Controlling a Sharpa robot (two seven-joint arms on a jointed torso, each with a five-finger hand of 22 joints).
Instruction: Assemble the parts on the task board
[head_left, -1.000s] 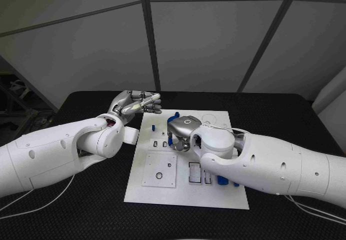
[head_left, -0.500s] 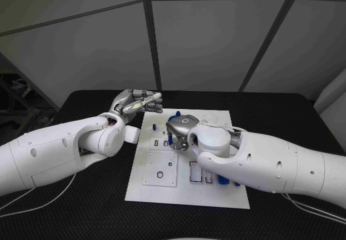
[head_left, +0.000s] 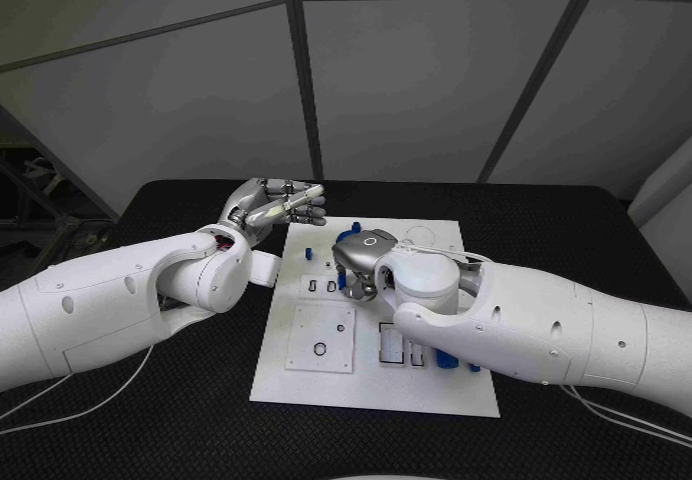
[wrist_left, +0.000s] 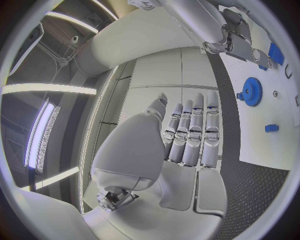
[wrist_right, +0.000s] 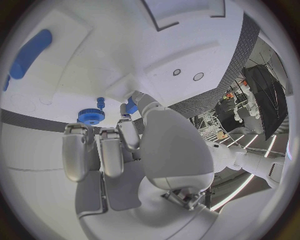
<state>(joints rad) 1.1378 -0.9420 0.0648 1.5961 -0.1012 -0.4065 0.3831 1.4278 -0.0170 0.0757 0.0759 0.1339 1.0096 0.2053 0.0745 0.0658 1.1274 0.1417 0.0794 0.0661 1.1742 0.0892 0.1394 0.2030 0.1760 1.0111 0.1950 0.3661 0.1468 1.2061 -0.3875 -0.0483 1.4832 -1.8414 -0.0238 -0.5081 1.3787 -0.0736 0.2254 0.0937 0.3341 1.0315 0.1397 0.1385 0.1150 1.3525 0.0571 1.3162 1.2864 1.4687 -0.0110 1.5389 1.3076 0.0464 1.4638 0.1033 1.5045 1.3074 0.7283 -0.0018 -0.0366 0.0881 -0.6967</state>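
We kept our right hand (head_left: 364, 262) low over the white board (head_left: 368, 392), fingers curled toward a small blue piece (wrist_right: 131, 106), whether clamped on it we could not tell, while our left hand (head_left: 274, 207) waited aside, fingers straight, together, holding nothing.
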